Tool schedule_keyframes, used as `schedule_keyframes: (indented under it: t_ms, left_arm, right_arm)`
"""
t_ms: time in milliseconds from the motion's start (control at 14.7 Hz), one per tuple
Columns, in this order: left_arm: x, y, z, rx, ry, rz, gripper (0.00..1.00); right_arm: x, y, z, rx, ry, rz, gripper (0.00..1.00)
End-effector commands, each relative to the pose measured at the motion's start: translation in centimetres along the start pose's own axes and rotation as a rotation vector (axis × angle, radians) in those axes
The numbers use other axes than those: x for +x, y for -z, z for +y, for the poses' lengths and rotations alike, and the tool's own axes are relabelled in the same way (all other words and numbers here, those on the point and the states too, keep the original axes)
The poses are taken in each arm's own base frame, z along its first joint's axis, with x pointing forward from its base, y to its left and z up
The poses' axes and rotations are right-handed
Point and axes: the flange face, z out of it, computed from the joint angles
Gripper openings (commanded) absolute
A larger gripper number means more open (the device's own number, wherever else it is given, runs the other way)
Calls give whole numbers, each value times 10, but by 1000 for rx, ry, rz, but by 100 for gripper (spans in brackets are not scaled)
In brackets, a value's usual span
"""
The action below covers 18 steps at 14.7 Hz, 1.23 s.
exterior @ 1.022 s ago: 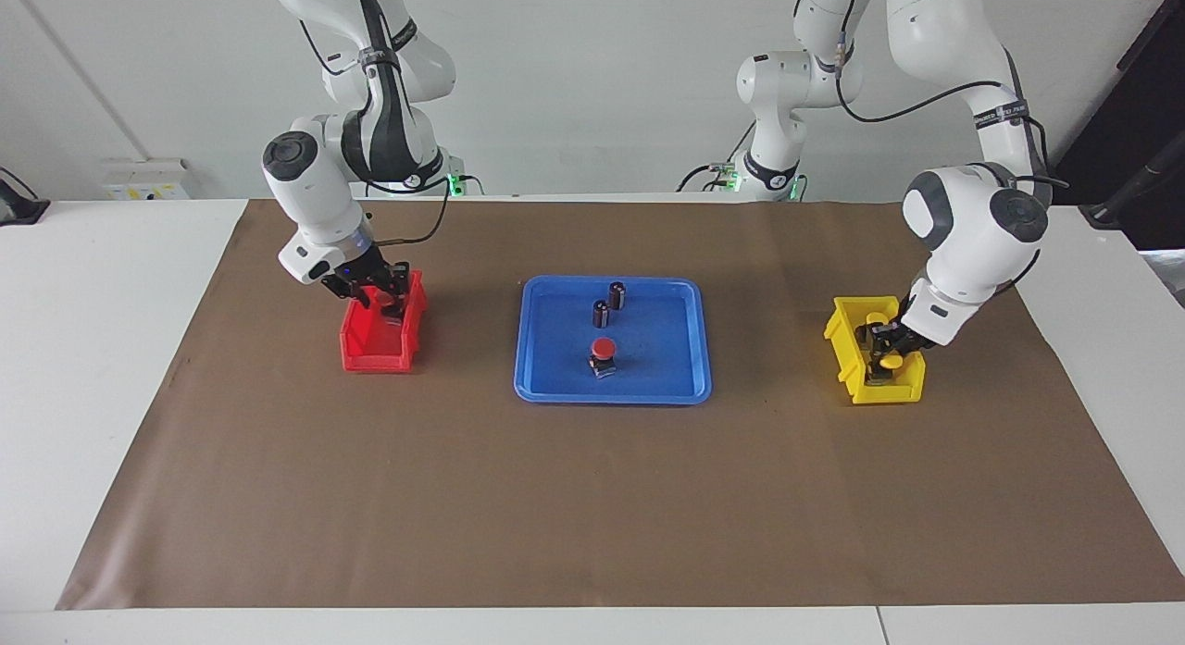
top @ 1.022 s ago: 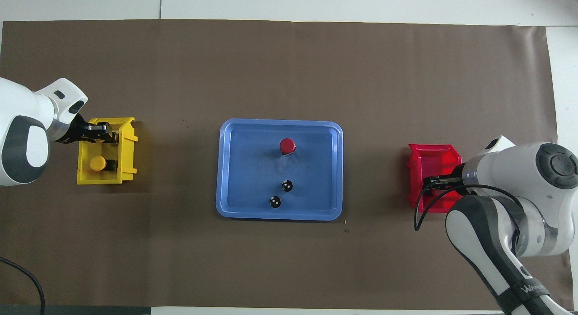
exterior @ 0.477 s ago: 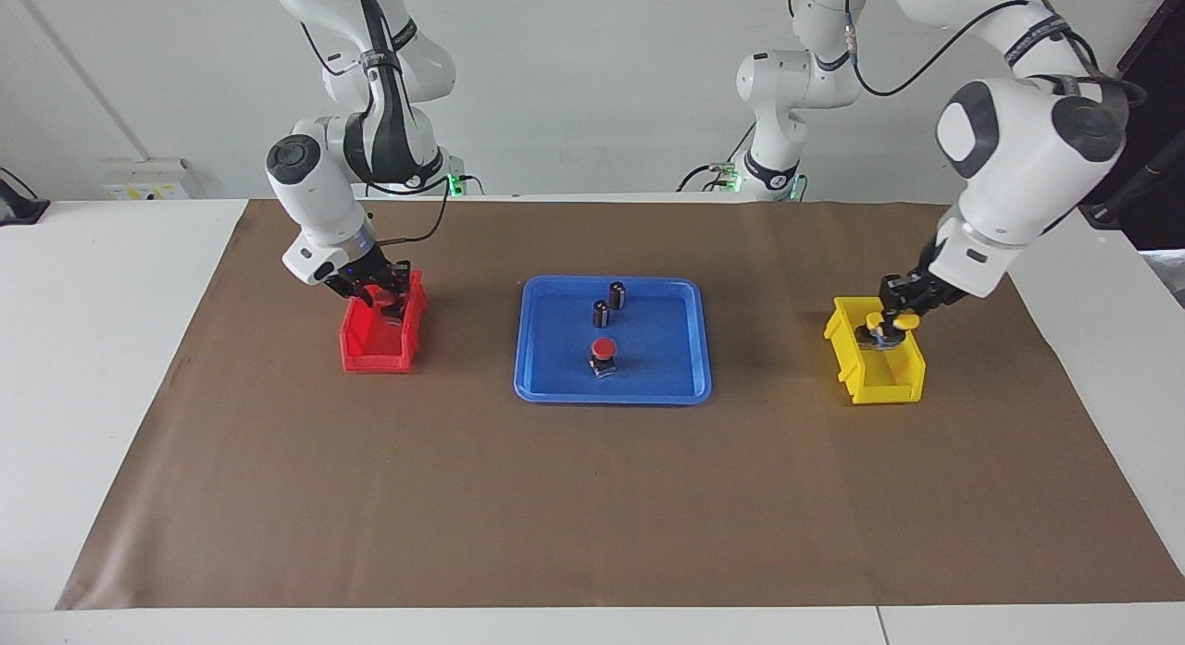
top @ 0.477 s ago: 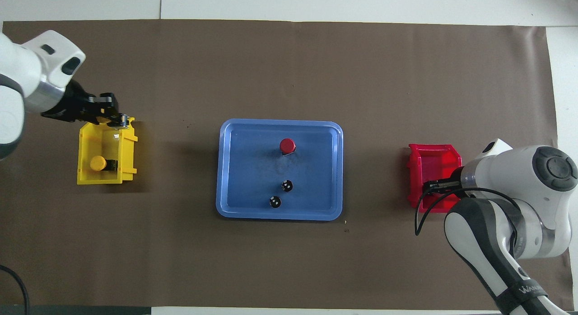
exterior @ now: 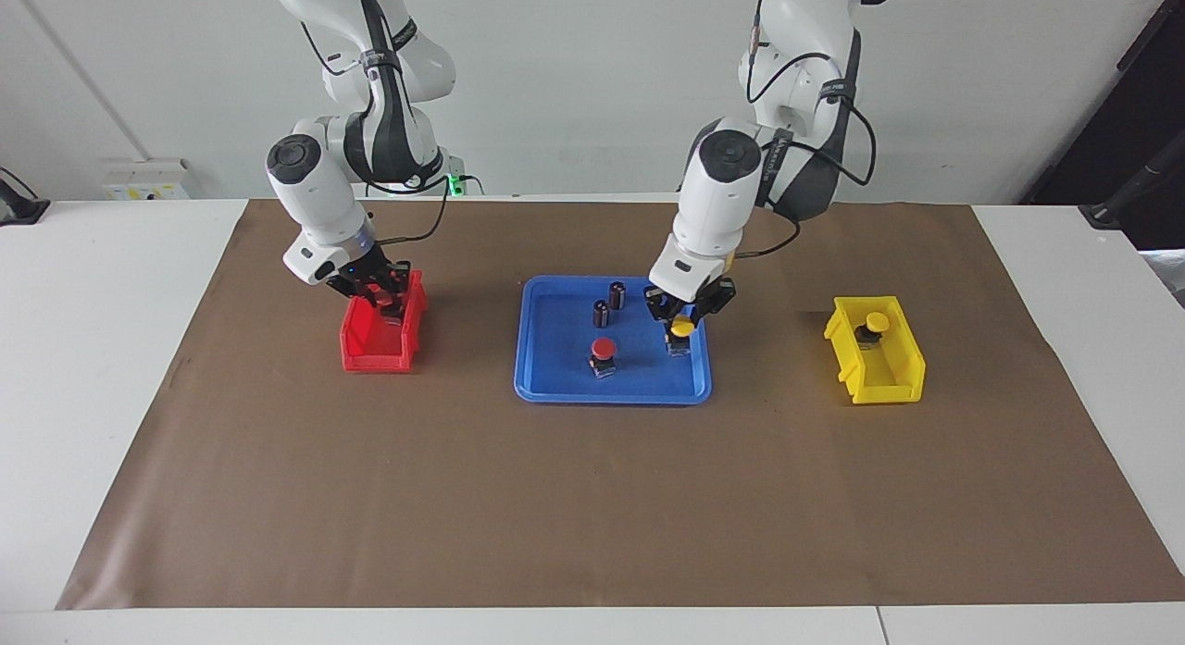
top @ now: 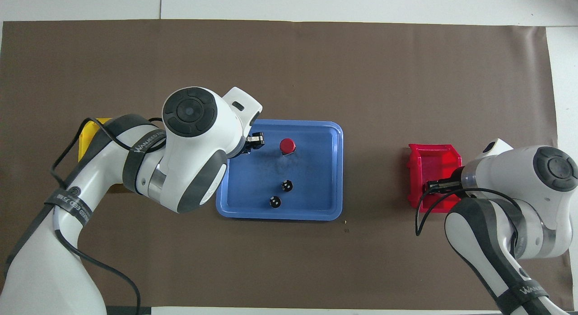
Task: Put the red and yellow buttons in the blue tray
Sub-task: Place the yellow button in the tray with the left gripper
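Left tool [exterior: 682, 317] clamped on a yellow mushroom-capped push-button [exterior: 681, 331], low over the shallow blue plastic tray [exterior: 537, 386] mid-surface, close to its rim toward the left arm's end; best lowered straight, set upright, released only once seated inside that rim; open floor there, apart from the red-capped button [exterior: 603, 349] and two dark cylinders [exterior: 617, 294]; right tool [exterior: 384, 296] closed inside the small red bin [exterior: 370, 358], catch unseen; second yellow button [exterior: 872, 323] in the yellow bin [exterior: 889, 386].
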Motion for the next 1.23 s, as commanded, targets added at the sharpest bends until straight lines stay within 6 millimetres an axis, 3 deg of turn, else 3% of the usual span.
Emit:
schedule_keyframes:
  t_ms: [0,136,204,272,341,477,613,749,817,953,1022,1090,1158]
  left_arm:
    - [-7,-22,9,-10,45,13,1]
    - [-7,-33,16,-15,56,20,2]
    - [-6,-37,16,-17,57,24,12]
    - [-4,-37,15,-23,62,32,45]
    - [-3,-36,15,-23,70,32,68]
    - [-4,-29,16,-10,70,19,88]
    - [-9,-2,10,32,52,-26,98]
    - [-6,35,-8,33,45,-31,100]
    - [2,53,-33,44,16,-51,100]
    - [26,81,-108,56,-78,-105,100]
    - [40,94,-149,48,-104,-107,100]
    - [51,106,-185,34,-117,-91,100]
    - [61,113,-219,26,-130,-83,100]
  right_arm:
    - [23,39,5,10,20,-17,21]
    - [43,68,2,7,25,-28,22]
    - [52,80,1,6,27,-26,22]
    - [58,94,0,5,30,-22,22]
    - [64,106,-1,4,33,-20,22]
    - [76,130,-7,10,29,-21,22]
    - [91,148,-19,5,11,-12,24]
    - [103,157,-49,1,-23,19,24]
    - [108,158,-71,-1,-44,36,24]
    - [118,159,-125,4,-103,82,24]
    - [125,149,-158,3,-125,89,24]
    - [133,127,-185,2,-140,96,24]
    - [132,113,-203,10,-154,119,24]
